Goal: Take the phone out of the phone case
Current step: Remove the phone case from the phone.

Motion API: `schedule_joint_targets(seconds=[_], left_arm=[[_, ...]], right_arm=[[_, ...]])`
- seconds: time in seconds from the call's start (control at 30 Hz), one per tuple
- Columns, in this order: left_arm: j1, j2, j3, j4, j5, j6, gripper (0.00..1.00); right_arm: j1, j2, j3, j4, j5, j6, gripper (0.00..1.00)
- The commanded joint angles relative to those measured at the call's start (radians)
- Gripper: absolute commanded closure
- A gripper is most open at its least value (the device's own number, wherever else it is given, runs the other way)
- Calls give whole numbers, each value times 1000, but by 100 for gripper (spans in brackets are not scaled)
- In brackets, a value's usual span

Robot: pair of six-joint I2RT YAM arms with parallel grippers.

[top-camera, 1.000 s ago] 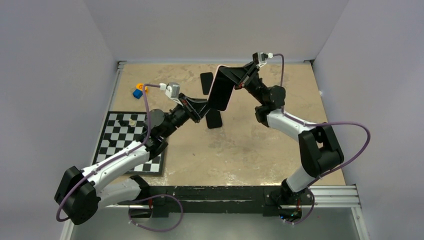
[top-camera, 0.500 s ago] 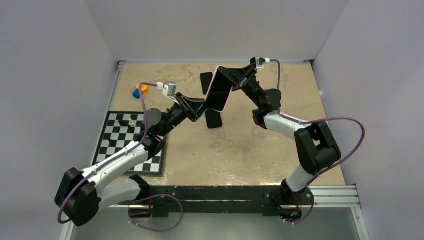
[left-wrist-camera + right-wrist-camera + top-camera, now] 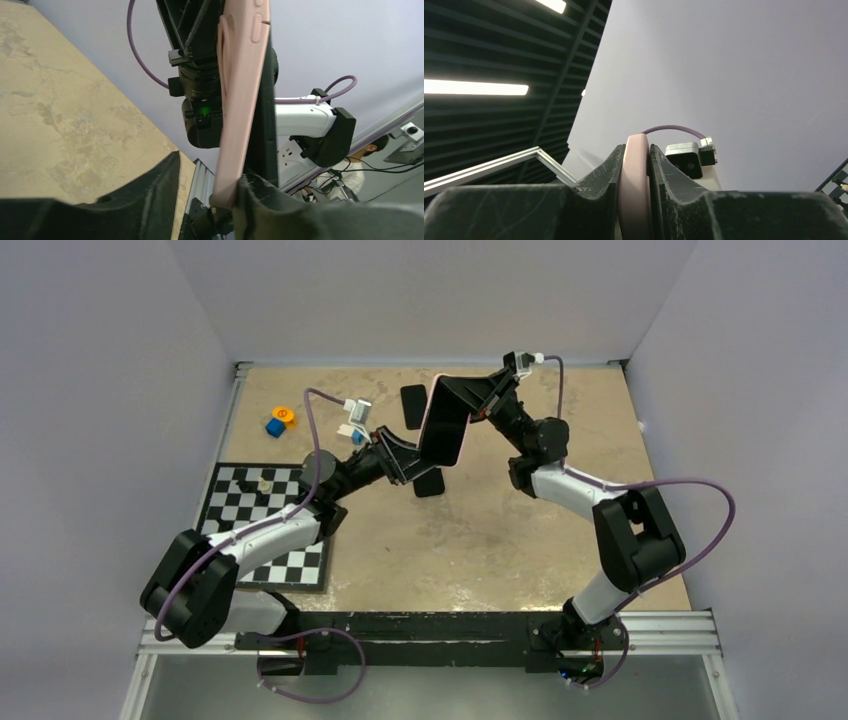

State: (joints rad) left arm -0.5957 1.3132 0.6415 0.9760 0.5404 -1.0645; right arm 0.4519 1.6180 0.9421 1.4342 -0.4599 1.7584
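Observation:
The phone in its pink case [image 3: 444, 426] hangs in mid-air over the table's back middle, tilted on edge. My right gripper [image 3: 472, 398] is shut on its upper end; in the right wrist view the pink case [image 3: 634, 190] is pinched between both fingers of that gripper [image 3: 636, 150]. My left gripper [image 3: 408, 456] is open at the case's lower end. In the left wrist view the pink case edge [image 3: 240, 100], with the black phone [image 3: 265, 125] beside it, rests against the right finger [image 3: 260, 200] of my left gripper [image 3: 210, 167]. The left finger [image 3: 150, 195] stands apart from it.
Two dark flat rectangles lie on the tan table, one behind the phone [image 3: 412, 405] and one below it [image 3: 429, 481]. A chessboard [image 3: 262, 530] lies at the left, with a blue block [image 3: 274, 427] and an orange piece [image 3: 284, 414] behind it.
My left arm has swung toward the phone and its wrist has turned, bringing its open jaws up to the case's lower end. The right gripper and phone have shifted only slightly.

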Motion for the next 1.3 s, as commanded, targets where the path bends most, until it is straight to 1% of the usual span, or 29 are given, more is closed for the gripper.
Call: schedule_joint_targets(seconds=[0.0, 0.07, 0.1, 0.2, 0.3, 0.37, 0.43, 0.5, 0.6, 0.67, 0.8, 0.87, 0.9, 0.97, 1.0, 1.03, 1.07, 1.1, 1.13, 1.2, 1.27], left_arm=[[-30, 76, -24, -53, 46, -36, 63], [-30, 72, -9, -147, -28, 31, 75], [-30, 64, 1, -239, -88, 70, 82], [-29, 28, 5, -373, -372, 190, 100], [-29, 16, -6, -417, -626, 275, 100], [-32, 11, -27, -389, -744, 338, 100], [-39, 14, -37, -378, -853, 410, 100], [-39, 33, -37, -367, -922, 468, 100], [-39, 31, -51, -362, -965, 529, 100], [-40, 27, -75, -317, -958, 553, 100], [-42, 10, -116, -284, -940, 594, 100], [-40, -31, -140, -278, -894, 594, 100], [-39, -59, -135, -318, -842, 598, 100], [-40, -117, -86, -475, -719, 569, 99], [-39, -141, -55, -542, -658, 537, 92], [-39, -160, -31, -596, -590, 490, 84], [-37, -180, -11, -632, -492, 457, 75], [-37, -199, -6, -653, -438, 430, 65], [-36, -218, -1, -673, -347, 402, 58], [-30, -266, -8, -736, -256, 357, 50], [-23, -327, -38, -771, -173, 333, 44]], right_arm=[[38, -99, 68, 127, 100, 80, 100], [41, -116, 57, 104, 96, 75, 100], [44, -128, 53, 92, 95, 73, 100], [57, -159, 32, 73, 109, 77, 100], [71, -172, 23, 90, 136, 105, 100], [80, -169, 26, 123, 168, 141, 100], [88, -182, 30, 116, 187, 158, 100], [89, -200, 30, 93, 206, 163, 100], [89, -205, 25, 94, 225, 176, 100], [88, -185, 27, 107, 240, 196, 100], [83, -123, 48, 177, 269, 255, 100], [61, -126, 48, 144, 245, 235, 100], [49, -141, 43, 120, 223, 205, 100], [20, -181, 12, 48, 177, 131, 100], [3, -192, 0, 26, 151, 92, 100], [-11, -201, -9, 9, 120, 59, 100], [-24, -209, -24, -11, 92, 22, 100], [-38, -218, -39, -36, 72, -11, 100], [-54, -225, -52, -54, 53, -38, 100], [-89, -228, -77, -67, 22, -77, 100], [-131, -232, -91, -92, -15, -114, 100]])
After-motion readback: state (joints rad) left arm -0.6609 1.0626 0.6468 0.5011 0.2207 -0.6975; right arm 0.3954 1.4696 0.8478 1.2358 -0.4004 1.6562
